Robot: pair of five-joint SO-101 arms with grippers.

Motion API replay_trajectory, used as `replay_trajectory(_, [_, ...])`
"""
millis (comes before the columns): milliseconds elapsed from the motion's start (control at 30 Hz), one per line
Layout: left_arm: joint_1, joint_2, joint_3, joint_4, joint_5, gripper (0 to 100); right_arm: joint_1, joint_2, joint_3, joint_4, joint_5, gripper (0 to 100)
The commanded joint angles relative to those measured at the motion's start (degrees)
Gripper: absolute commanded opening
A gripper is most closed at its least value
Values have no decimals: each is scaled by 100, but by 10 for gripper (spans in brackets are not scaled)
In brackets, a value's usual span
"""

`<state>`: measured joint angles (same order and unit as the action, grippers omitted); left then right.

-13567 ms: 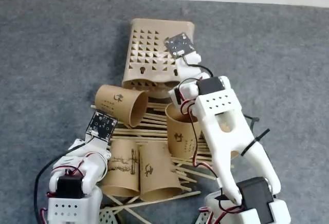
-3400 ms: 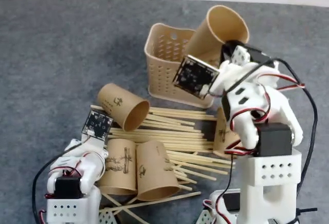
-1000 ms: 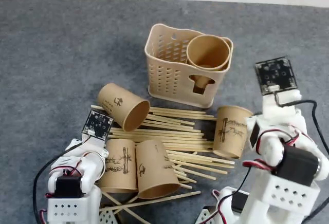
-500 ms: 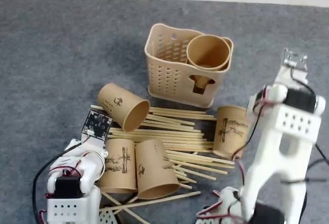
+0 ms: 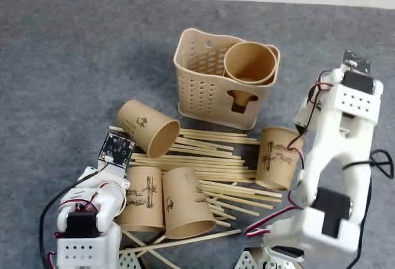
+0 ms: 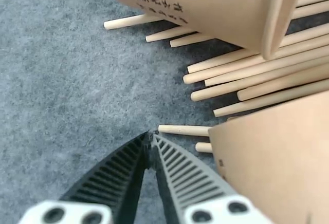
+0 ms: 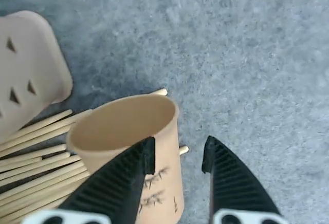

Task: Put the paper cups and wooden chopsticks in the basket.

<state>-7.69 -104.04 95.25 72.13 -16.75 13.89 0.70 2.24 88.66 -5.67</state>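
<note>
Nearest, the left gripper (image 6: 150, 137) sits low over the table (image 5: 74, 65) with its jaws pressed together on nothing. Its tip is just beside the blunt ends of the chopsticks (image 5: 210, 164). The two near cups (image 5: 148, 198) lie next to it on their sides, touching each other and resting on the sticks. Tipped over like that, they probably need a pinch on a rim, one at a time.

Farther right, the right gripper (image 7: 178, 144) hangs spread open above the right cup (image 5: 278, 157), which rests on the chopstick ends with its mouth turned to the far side. One jaw is over the cup's wall and the other over bare table beside it, a pose that looks suited to taking the rim. The left cup (image 5: 147, 127) lies with its mouth toward the sticks.

Farthest, the basket (image 5: 203, 90) stands upright and holds one nested cup (image 5: 250, 65) at its right end. Its left part looks free for more.
</note>
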Motion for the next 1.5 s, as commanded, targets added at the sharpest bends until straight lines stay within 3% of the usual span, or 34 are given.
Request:
replay_trajectory(0, [-57, -22, -101, -105, -35, 5, 13, 189, -356, 48, -70, 160])
replay_trajectory(400, [-57, -22, -101, -105, -35, 5, 13, 585, -462, 259, -70, 160])
replay_trajectory(600, [-57, -22, -101, -105, -35, 5, -4, 585, -1886, 1200, -70, 160])
replay_trajectory(733, [-57, -22, -101, -105, -35, 5, -110, 620, -2536, 1218, -97, 160])
replay_trajectory(1000, [-57, -22, -101, -105, -35, 5, -602, 637, -2158, 1007, -290, 160])
replay_trajectory(1467, [-57, -22, -110, -105, -35, 5, -66, 646, -1051, 40, -475, 160])
